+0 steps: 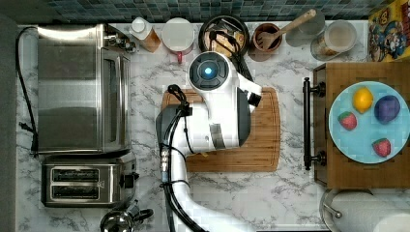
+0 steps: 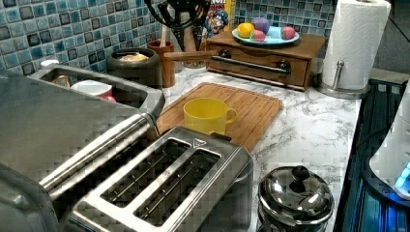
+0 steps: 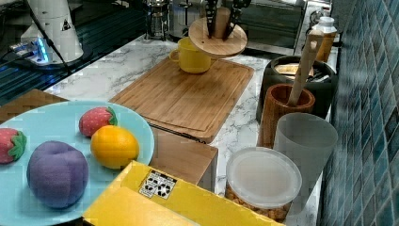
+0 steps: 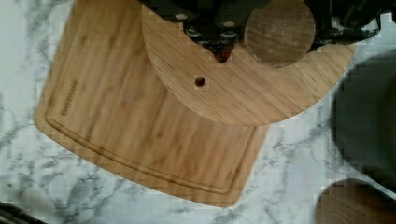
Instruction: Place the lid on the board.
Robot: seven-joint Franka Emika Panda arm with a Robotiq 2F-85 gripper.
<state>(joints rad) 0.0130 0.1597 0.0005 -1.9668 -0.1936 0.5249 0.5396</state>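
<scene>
Gripping the wooden lid [image 3: 209, 44] by its knob, the hand [image 3: 221, 24] holds it above the board [image 3: 179, 101], ready for lowering.

Light-brown wooden lid [image 3: 217, 40]; tan bamboo board [image 3: 183, 99]; yellow mug [image 3: 192, 55]; white grey-veined marble surface [image 1: 241, 193]; blue mosaic tiles [image 3: 371, 94].

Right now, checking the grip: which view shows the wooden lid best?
The right view: the whole wooden lid, tilted, is held by the gripper above the board. The wrist view shows its top face close up, cropped.
</scene>
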